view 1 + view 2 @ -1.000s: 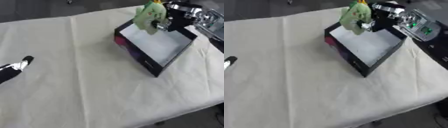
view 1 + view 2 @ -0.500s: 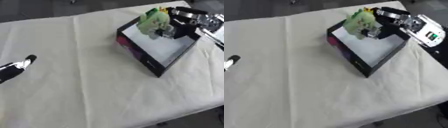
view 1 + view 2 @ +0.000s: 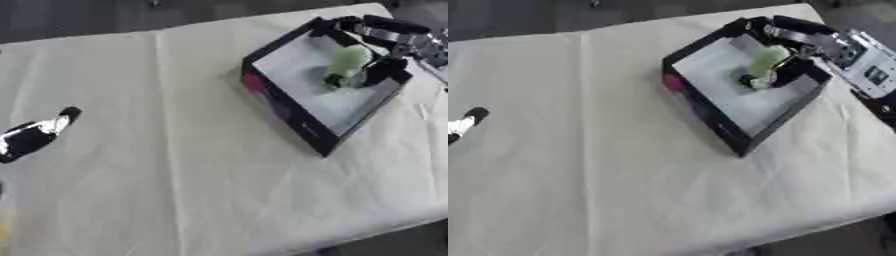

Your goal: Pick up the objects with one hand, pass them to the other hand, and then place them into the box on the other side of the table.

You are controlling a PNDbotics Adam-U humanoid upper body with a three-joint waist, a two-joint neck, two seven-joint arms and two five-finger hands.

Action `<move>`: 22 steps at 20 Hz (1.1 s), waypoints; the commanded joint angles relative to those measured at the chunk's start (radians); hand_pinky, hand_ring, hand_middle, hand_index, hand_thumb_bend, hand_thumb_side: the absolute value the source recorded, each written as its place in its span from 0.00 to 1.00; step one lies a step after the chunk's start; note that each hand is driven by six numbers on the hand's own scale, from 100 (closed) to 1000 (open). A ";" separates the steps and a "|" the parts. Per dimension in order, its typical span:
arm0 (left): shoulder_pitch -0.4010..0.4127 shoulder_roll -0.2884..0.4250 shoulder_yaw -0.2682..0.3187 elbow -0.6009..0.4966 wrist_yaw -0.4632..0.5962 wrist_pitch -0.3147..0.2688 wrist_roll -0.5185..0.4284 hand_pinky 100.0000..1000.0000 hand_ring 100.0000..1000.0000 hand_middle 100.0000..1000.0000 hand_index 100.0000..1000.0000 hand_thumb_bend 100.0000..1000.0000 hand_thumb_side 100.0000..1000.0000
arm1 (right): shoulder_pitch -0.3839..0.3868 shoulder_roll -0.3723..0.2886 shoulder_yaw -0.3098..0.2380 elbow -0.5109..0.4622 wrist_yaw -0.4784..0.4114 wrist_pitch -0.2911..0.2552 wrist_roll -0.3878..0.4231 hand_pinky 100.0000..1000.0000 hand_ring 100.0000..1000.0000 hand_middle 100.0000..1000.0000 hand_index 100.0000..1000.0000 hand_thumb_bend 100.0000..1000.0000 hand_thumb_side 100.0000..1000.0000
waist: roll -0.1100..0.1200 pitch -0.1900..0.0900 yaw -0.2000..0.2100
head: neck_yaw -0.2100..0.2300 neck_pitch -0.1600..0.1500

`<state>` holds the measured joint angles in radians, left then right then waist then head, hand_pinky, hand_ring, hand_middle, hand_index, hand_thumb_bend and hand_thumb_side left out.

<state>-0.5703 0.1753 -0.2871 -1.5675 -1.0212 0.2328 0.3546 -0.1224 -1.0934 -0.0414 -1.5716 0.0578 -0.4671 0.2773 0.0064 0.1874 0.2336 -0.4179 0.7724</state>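
One box (image 3: pixel 302 125) is sitting on the surface (image 3: pixel 175 190). One green object (image 3: pixel 347 65) is lying inside the box. Two robot hands are showing: the right hand (image 3: pixel 794 42) over the box, the left hand (image 3: pixel 35 136) far left of it.

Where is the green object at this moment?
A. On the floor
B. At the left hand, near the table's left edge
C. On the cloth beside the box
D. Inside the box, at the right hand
D: the green object is within the walls of the box, with the right hand reaching in over the far corner.
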 commanded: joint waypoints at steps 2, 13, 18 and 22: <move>-0.009 0.020 0.010 -0.019 0.007 0.003 0.003 0.82 0.77 0.64 0.79 0.82 0.28 | -0.002 -0.036 -0.024 -0.004 -0.019 0.014 -0.019 1.00 0.93 0.88 1.00 0.19 0.11 | 0.008 -0.037 0.001 | 0.014 -0.002; -0.013 0.114 0.077 -0.037 0.092 0.042 -0.015 0.80 0.77 0.68 0.80 0.79 0.33 | -0.017 0.005 -0.065 -0.131 -0.457 0.233 0.010 1.00 0.97 0.95 1.00 0.00 0.33 | 0.027 -0.051 0.010 | 0.172 -0.002; -0.023 0.265 0.146 -0.002 0.266 0.099 -0.173 0.81 0.79 0.73 0.80 0.77 0.39 | -0.032 0.023 -0.081 -0.176 -0.575 0.277 0.055 1.00 0.98 0.97 1.00 0.00 0.31 | 0.042 -0.061 0.023 | 0.242 -0.002; -0.044 0.357 0.191 0.041 0.411 0.132 -0.284 0.81 0.80 0.73 0.80 0.74 0.41 | -0.050 0.038 -0.083 -0.190 -0.659 0.315 0.077 1.00 0.99 1.00 1.00 0.00 0.48 | 0.047 -0.065 0.030 | 0.270 -0.002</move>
<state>-0.5915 0.4758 -0.1208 -1.5278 -0.6522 0.3562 0.1022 -0.1595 -1.0334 -0.1046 -1.7425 -0.5705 -0.1644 0.3495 0.0416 0.1549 0.2621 -0.1590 0.7724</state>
